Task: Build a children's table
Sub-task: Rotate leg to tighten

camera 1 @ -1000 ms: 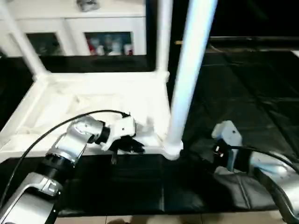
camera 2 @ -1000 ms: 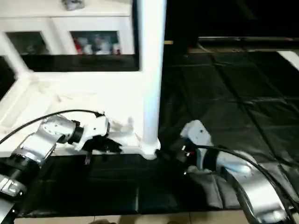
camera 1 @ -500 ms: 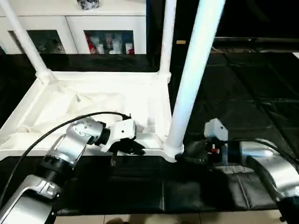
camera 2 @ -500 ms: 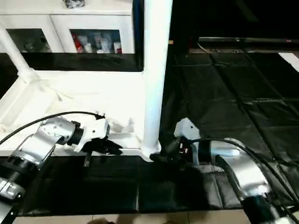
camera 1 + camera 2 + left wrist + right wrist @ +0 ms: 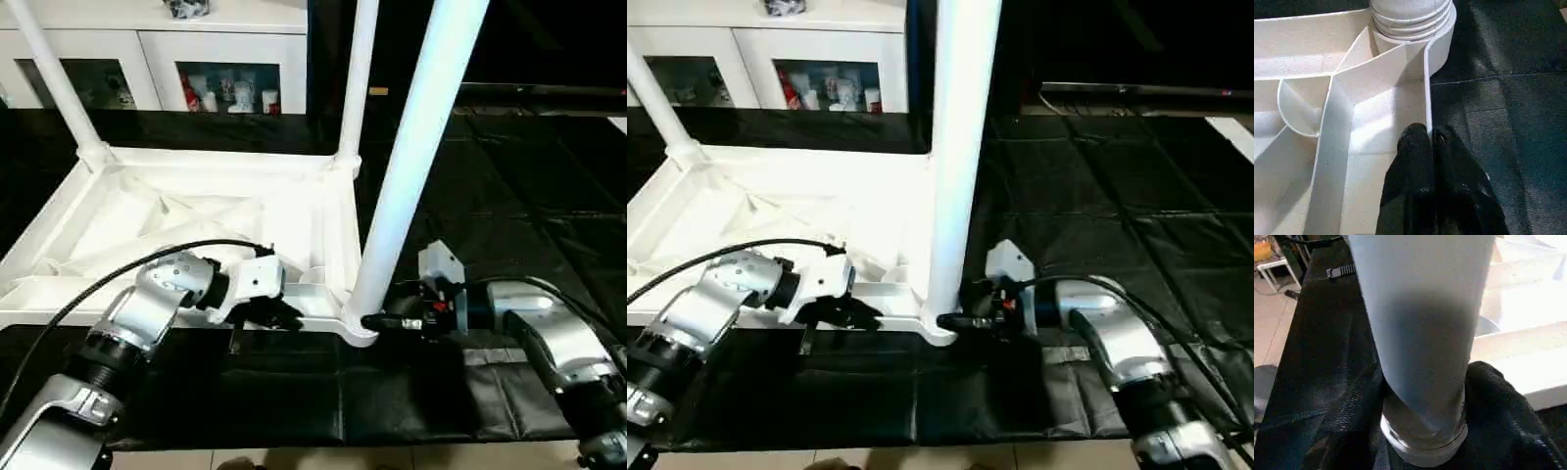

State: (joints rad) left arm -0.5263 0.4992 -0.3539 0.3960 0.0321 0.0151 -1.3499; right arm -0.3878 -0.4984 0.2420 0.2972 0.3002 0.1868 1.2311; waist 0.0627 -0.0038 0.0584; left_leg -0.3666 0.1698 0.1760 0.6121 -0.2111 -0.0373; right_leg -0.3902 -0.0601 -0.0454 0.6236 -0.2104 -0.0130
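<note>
1. White plastic throughout, the children's table (image 5: 196, 211) lies upside down on black matting (image 5: 509, 176) that covers a work table, ribbed underside facing up, with a white cabinet (image 5: 157, 59) behind it.

2. Three legs stand upright in corner sockets: two far ones (image 5: 49, 73) (image 5: 358, 78) and the near-right leg (image 5: 416, 147), whose foot meets its socket (image 5: 361, 318) at the corner nearest the robot's right arm.

3. Change over the last second: the right end effector (image 5: 955, 320) has come in from the matting on the right to the base of the near-right leg. Its fingers were spread wide a second ago and have been narrowing since; in the right wrist view one finger (image 5: 1498, 396) lies beside the leg's lower end, just above the collar (image 5: 1422, 450). Whether they already press on the plastic cannot be told.

4. No change on the other side: the left end effector (image 5: 1432, 142) stays pinched on the thin upright rim (image 5: 1426, 88) of the tabletop's near edge, one finger either side of the wall, close to the same corner socket.

5. Meaning for the task, as a judgement: the left arm steadies the top while the right arm takes hold low on the leg, most likely to turn it home on its thread. The fourth, near-left corner shows no leg in the head views, so assembly appears roughly three-quarters complete.
</note>
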